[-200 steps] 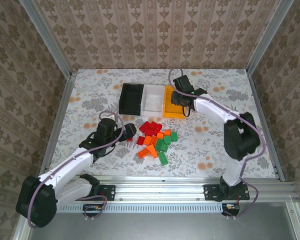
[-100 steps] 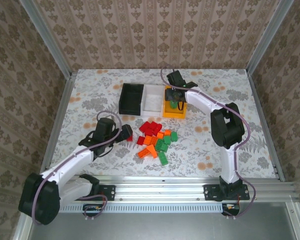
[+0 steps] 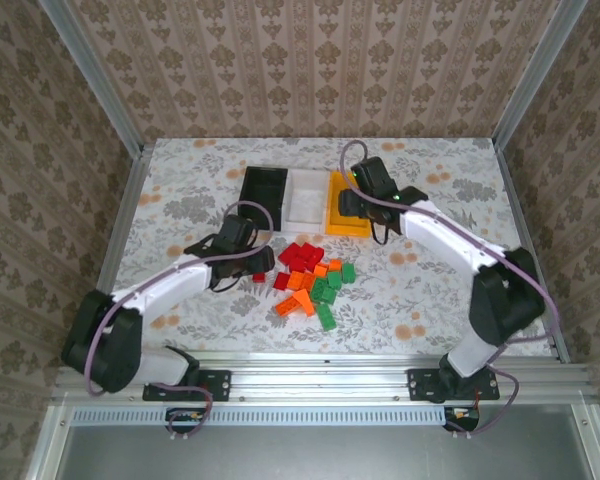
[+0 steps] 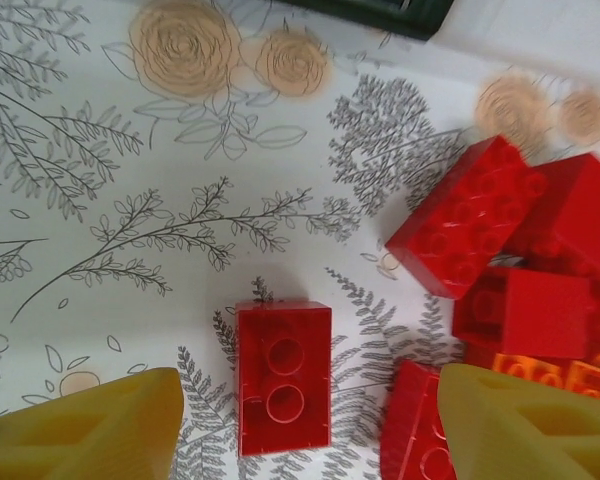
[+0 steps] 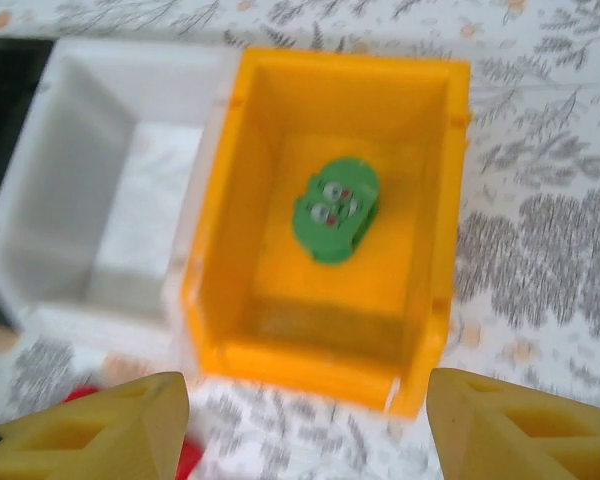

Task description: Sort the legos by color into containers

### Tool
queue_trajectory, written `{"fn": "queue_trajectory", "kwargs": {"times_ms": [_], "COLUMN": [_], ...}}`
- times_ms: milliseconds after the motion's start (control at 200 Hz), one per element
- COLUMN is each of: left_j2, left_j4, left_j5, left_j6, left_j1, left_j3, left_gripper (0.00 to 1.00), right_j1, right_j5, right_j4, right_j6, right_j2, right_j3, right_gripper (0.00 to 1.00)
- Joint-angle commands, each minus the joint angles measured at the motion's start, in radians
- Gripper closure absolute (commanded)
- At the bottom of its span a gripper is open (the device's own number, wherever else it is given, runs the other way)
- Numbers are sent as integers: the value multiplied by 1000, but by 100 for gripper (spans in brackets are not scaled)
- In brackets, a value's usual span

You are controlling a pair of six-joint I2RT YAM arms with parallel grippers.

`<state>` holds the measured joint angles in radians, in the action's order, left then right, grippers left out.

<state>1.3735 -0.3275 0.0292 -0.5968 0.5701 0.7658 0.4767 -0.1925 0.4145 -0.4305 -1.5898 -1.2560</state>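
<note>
On the overhead view my left hand (image 3: 254, 262) sits left of centre, low over the flowered desk (image 3: 180, 190). Its wrist camera shows the hand (image 4: 305, 425) about half open, holding nothing. A lone red brick (image 4: 283, 378) lies flat on the desk between the yellow fingers (image 4: 80, 430), with a gap on each side. It is small and rectangular, with two circles on its upper face. More red bricks (image 4: 470, 215) crowd the right of that frame.

Upper centre, three bins stand side by side: the black bin (image 3: 263, 195), the white bin (image 3: 307, 197) and the yellow-orange bin (image 3: 336, 223). Below them lies the loose pile (image 3: 310, 280), red at the top, orange and green lower down.

My right hand (image 3: 358, 205) hangs over the yellow-orange bin, its jaws apart and empty. From its wrist, one rounded green brick (image 5: 335, 212) rests on that bin's floor.
</note>
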Motion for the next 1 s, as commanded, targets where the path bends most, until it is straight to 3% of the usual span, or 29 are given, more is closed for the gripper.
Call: {"fn": "queue_trajectory", "kwargs": {"times_ms": [0,235,325,710,1000], "left_j2": [70,162,171,190,224], "left_j4": [-65,-29,-11,-34,-104], "left_j5": [69,47,46,60,97], "left_j6": [60,72,77,114,199], "left_j1": [16,26,30,34,-11], "left_j3": [22,40,35,96,361], "left_gripper": [31,45,55,64,66], "right_j1": [10,33,34,33,32], "right_j5": [51,65,49,45,82], "right_j4": [-46,-42,-34,-24,-83], "right_j6": [-75,-96,-94,-91,-123], "right_j2": [76,227,252,305,299], "right_j3": [140,339,376,410,469], "right_gripper": [35,35,35,35,35]}}
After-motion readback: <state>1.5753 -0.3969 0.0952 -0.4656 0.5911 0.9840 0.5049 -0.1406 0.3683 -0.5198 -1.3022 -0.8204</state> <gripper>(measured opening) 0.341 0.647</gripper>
